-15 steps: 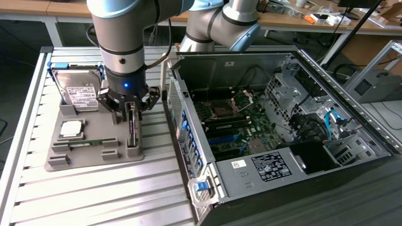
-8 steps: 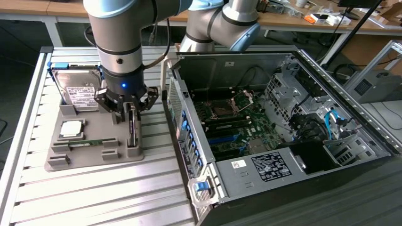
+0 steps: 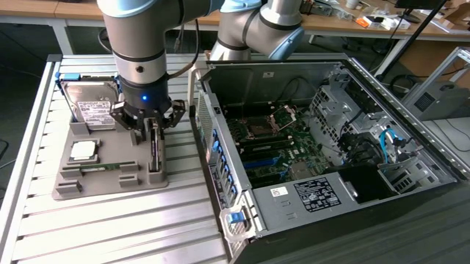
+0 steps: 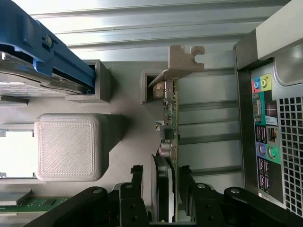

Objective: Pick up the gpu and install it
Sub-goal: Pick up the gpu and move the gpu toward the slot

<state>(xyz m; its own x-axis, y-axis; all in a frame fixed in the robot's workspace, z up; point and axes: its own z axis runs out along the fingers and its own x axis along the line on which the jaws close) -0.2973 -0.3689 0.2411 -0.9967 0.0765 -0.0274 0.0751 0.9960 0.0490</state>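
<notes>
Tool (image 3: 152,137) straddles gpu (image 3: 155,158) in tray (image 3: 103,186) on slatted table (image 3: 110,225).

The arm (image 3: 136,33) reaches in from the top of the exterior view. Its last silver segment is upright and the wrist (image 3: 143,91) points straight down, with a small blue light lit on its black collar. The gripper (image 3: 153,127) hangs below it, linkages spread. In the wrist view its two black fingers (image 4: 137,177) are parted, one on each side of the edge-on gpu (image 4: 169,118), with a gap beside one finger.
</notes>
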